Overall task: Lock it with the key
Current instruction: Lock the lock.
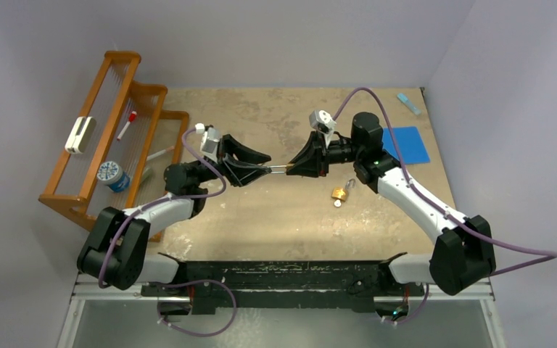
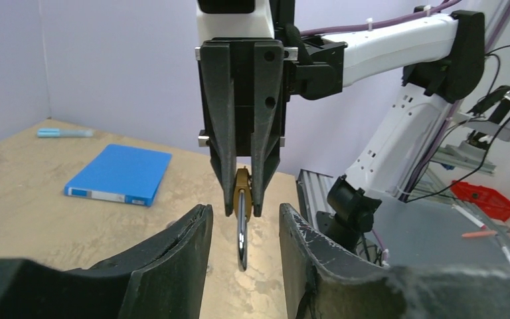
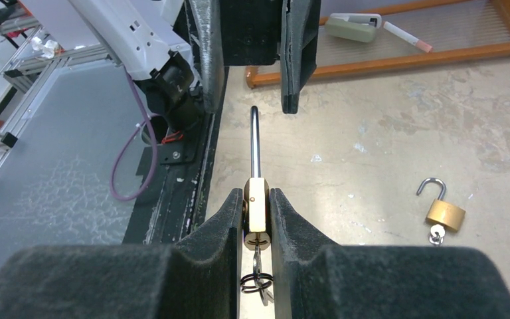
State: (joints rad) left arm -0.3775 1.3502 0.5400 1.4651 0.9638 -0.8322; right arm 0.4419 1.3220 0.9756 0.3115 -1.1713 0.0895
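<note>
My right gripper (image 3: 257,196) is shut on a brass padlock (image 3: 257,214), held in the air above the table. A key (image 3: 257,262) with a wire ring hangs from the padlock's underside. The steel shackle (image 2: 241,239), seen edge-on, points toward my left gripper (image 2: 244,211). That gripper is open, one finger on each side of the shackle with a gap on both sides. In the top view the two grippers meet tip to tip over the middle of the table, left (image 1: 265,168) and right (image 1: 291,169).
A second brass padlock (image 1: 341,193) lies on the table near the right arm, shackle open and a key in it. A blue book (image 1: 406,145) and a light blue marker (image 1: 408,103) lie at the back right. A wooden rack (image 1: 109,138) with small items stands at left.
</note>
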